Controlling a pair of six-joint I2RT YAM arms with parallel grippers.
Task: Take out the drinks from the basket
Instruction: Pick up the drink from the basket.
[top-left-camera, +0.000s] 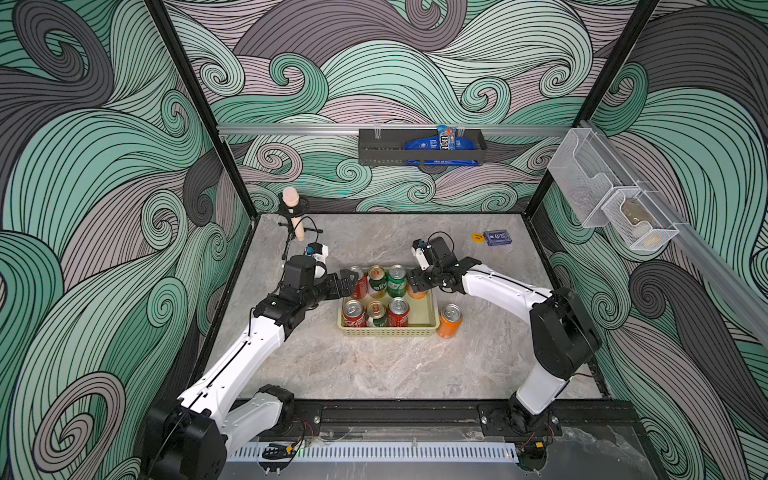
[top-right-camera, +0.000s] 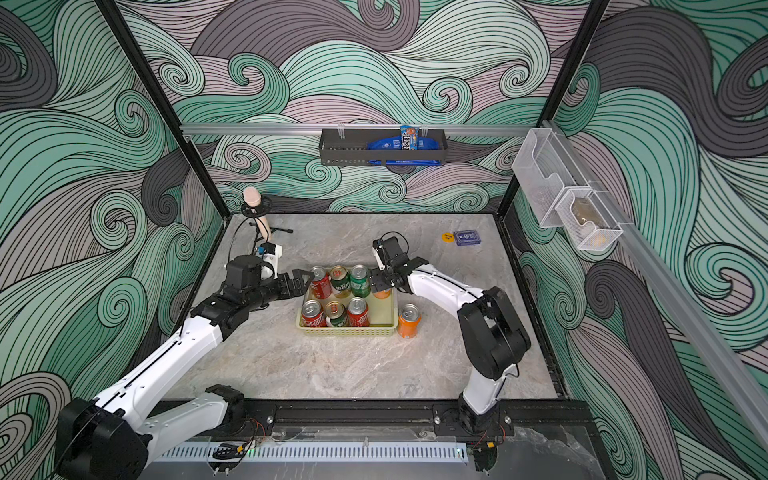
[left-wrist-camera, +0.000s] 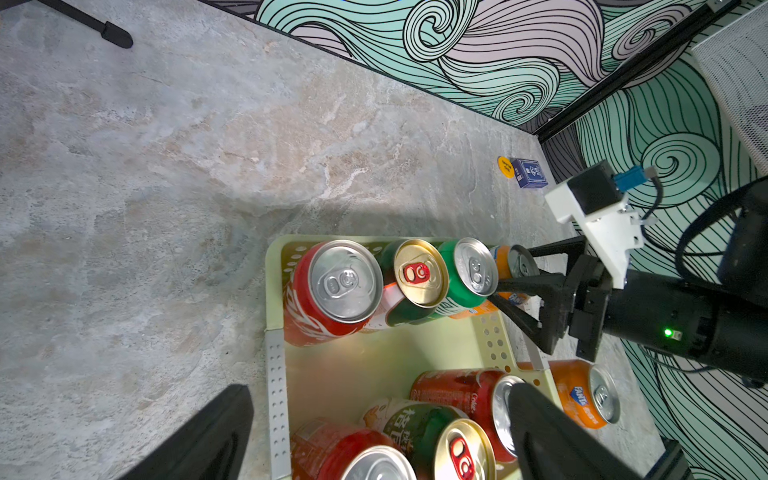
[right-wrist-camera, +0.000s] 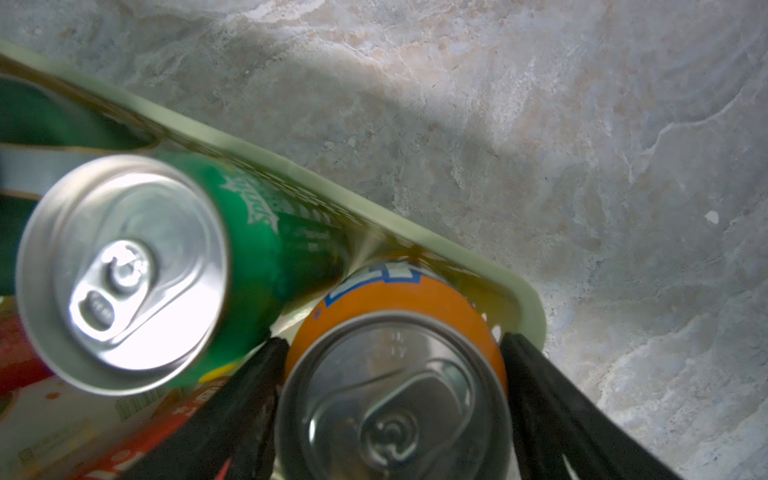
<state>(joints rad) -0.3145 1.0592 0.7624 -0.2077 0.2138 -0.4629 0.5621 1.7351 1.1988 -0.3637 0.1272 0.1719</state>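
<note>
The pale yellow-green basket (top-left-camera: 388, 331) holds several drinks. Its back row has a red can (top-left-camera: 360, 286), a dark green-and-white can (top-left-camera: 377, 282), a bright green can (top-left-camera: 397, 281) and an orange can (top-left-camera: 417, 294). Its front row has two red cans with a dark green-and-white one between them. My right gripper (right-wrist-camera: 392, 338) is closing on the orange can (right-wrist-camera: 395, 299) in the basket's back right corner, a finger on each side. Another orange can (top-left-camera: 450, 321) stands on the table right of the basket. My left gripper (top-left-camera: 352, 279) hangs open at the basket's left end, by the back red can.
A blue card box (top-left-camera: 497, 238) and a yellow disc (top-left-camera: 478, 237) lie at the back right of the table. A microphone on a stand (top-left-camera: 293, 212) is at the back left. A black wall rack (top-left-camera: 422, 145) and white mesh bins (top-left-camera: 615, 199) hang on the walls.
</note>
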